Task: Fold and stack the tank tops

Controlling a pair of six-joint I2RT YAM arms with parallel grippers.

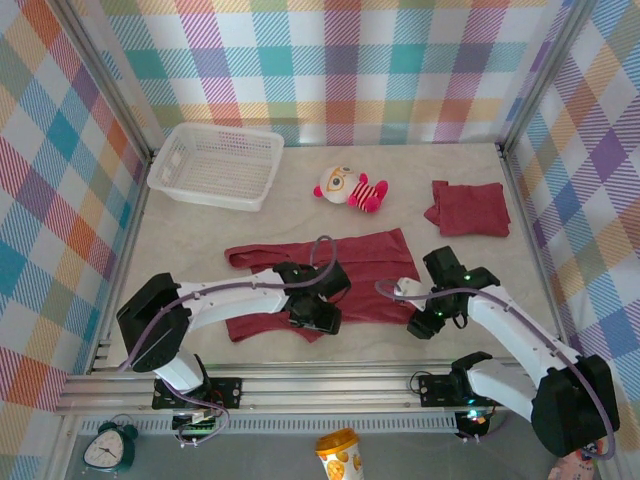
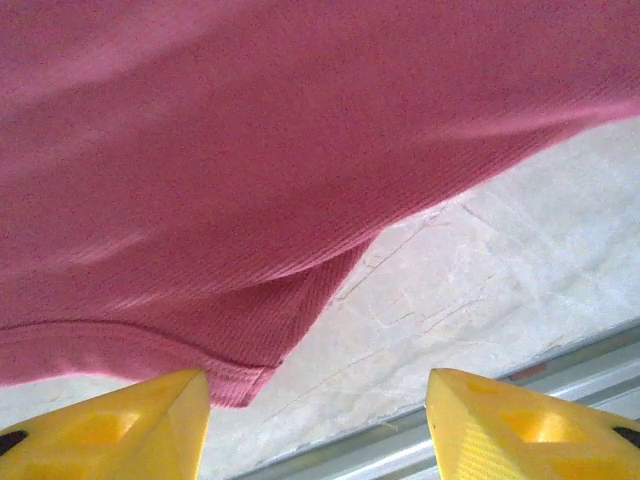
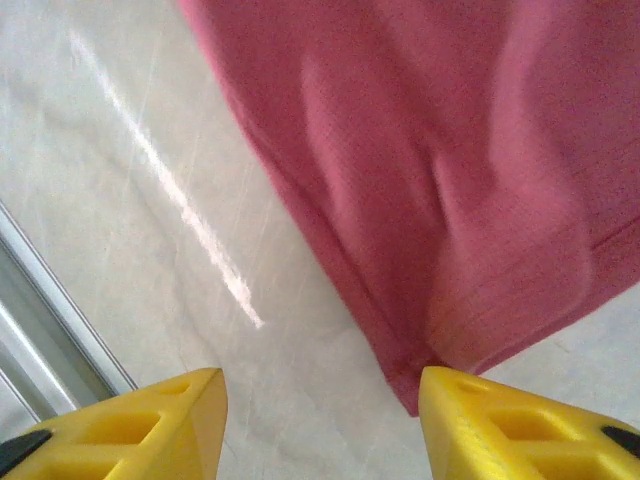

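Note:
One maroon tank top [image 1: 365, 270] lies spread flat across the middle of the table. A second tank top [image 1: 468, 209] rests folded at the back right. My left gripper [image 1: 312, 318] hovers over the middle of the spread top's near edge; its yellow fingers [image 2: 150, 425] stand wide apart with nothing between them. My right gripper [image 1: 425, 325] is at the top's near-right corner [image 3: 415, 385], open, with one yellow finger [image 3: 500, 425] beside the corner and bare table between the jaws.
A white plastic basket [image 1: 215, 165] stands at the back left. A striped plush doll [image 1: 350, 188] lies behind the spread top. The metal rail of the near table edge [image 1: 320, 385] runs close below both grippers. Plaid walls surround the table.

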